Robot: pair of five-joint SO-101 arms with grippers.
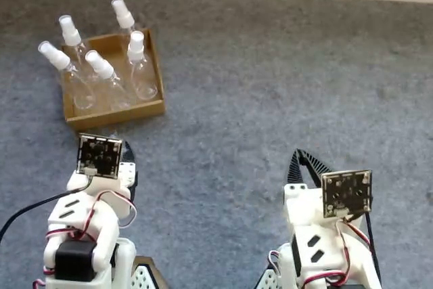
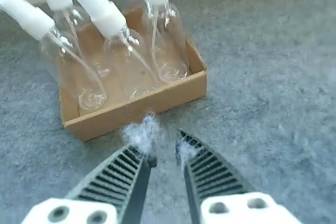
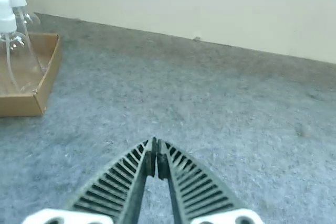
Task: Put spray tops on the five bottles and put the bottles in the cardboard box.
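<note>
Grey carpet point(image 1: 270, 65) everywhere. Just ahead of left gripper point(image 2: 165, 156), open a little and empty: cardboard box point(image 2: 142, 106), five bottles point(image 2: 168, 40) inside. Right gripper point(image 3: 156, 161) farther off, closed tight.

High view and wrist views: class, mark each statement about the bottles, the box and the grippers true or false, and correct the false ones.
1. All five clear plastic bottles are inside the shallow brown cardboard box. True.
2. One bottle lacks a spray top. False: all five carry white spray tops.
3. The right gripper holds a bottle. False: the right gripper is shut on nothing, over the grey carpet.
4. The left gripper sits near the box, its jaws slightly apart. True.
</note>
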